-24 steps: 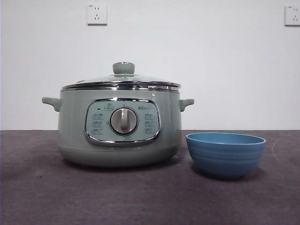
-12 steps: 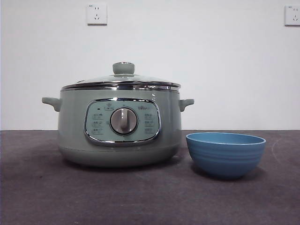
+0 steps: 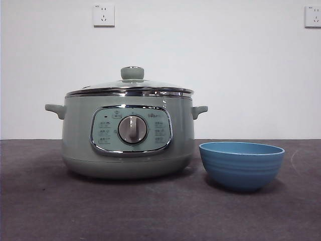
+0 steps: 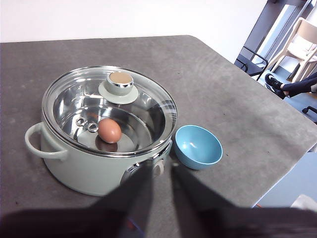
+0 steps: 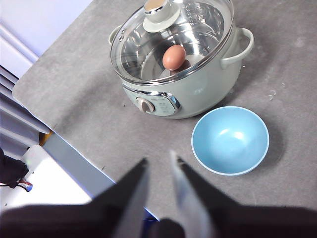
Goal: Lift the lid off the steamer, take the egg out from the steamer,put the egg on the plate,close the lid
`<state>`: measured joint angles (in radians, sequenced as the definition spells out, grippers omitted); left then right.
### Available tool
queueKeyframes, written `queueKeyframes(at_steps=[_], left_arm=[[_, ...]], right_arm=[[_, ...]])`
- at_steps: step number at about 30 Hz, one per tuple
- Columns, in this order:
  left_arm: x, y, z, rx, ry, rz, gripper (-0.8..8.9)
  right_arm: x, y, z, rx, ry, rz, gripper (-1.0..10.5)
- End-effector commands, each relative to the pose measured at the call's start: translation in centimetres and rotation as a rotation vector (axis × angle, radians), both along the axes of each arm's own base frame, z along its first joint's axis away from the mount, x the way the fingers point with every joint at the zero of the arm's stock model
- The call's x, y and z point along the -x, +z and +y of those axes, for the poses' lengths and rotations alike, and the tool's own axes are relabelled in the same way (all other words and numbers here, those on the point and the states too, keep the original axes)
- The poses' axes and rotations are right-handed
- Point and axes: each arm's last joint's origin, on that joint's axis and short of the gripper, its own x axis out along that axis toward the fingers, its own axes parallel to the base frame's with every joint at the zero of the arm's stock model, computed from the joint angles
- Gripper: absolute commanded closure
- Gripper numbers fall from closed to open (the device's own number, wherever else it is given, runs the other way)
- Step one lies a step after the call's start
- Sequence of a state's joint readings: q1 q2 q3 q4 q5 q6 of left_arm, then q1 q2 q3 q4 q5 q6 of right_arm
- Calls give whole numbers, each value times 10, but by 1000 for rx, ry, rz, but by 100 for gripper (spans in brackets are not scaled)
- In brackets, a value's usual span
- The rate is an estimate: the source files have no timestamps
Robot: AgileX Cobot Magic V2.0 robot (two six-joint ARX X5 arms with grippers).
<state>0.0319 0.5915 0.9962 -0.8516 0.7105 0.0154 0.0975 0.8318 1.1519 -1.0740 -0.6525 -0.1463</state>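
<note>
1. Plainly, the lid (image 3: 129,86) sits shut on the steamer (image 3: 128,138); glass, likely slippery and breakable, so take its upright knob (image 3: 132,73).
2. The egg (image 4: 109,130) lies inside, fragile, long axis toward 11 o'clock in the left wrist view.
3. The plate (image 3: 241,164) stands at the steamer's 3 o'clock on the desk (image 3: 150,211).
4. The left gripper (image 4: 161,171) and right gripper (image 5: 159,166) hover well clear, jaws narrowly parted, holding nothing.

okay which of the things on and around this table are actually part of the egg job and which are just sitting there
Part of the job:
clear glass lid with green knob
sage-green electric steamer pot
brown egg
round blue bowl serving as plate

Just there:
white wall sockets
pale chair
</note>
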Motion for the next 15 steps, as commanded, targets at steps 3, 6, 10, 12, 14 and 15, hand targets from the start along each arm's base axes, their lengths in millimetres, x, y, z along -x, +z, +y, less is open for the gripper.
queueKeyframes(at_steps=[3,6,10,12,14,15], left_arm=[[0,2,0,4,2,-10,242],[-3,3,0,5,2,-14,242],[-12,4,0,11,4,-19,242],[-18,5,0,11,2,-27,242],[-26,6,0,11,-4,-36,242],[-31,6,-1,14,-9,-38,241]], right_arm=[[0,1,0,-1,3,-7,376],[0,1,0,-1,3,-7,378],[0,1,0,-1,2,-7,379],[0,1,0,-1,2,-7,379],[0,1,0,-1,2,-7,379],[0,1,0,-1,2,-7,379]])
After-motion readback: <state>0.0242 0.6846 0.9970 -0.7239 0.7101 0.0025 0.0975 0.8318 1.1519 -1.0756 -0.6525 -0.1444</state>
